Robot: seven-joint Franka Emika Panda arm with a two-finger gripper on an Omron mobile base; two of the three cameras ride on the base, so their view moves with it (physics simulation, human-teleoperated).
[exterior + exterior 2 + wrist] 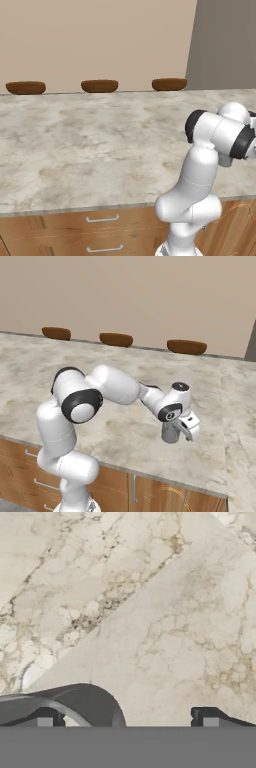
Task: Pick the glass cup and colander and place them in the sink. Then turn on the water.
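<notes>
The glass cup [170, 434], a small grey translucent tumbler, stands upright on the marble counter [125, 426] near its front right part. My gripper [179, 432] hangs low right over it, pointing down, and is open. In the hand view the cup's rim [80, 701] curves across the lower left. The left fingertip [45, 721] sits at that rim and the right fingertip [210, 721] stands well clear of it, so the gripper [127, 722] is off to one side of the cup. The colander, the sink and the water are out of view.
Three dark brown stool backs stand behind the counter's far edge by the beige wall. Wooden drawers with metal handles [102, 218] run below the front edge. My white arm [200, 170] bends over the counter's right front.
</notes>
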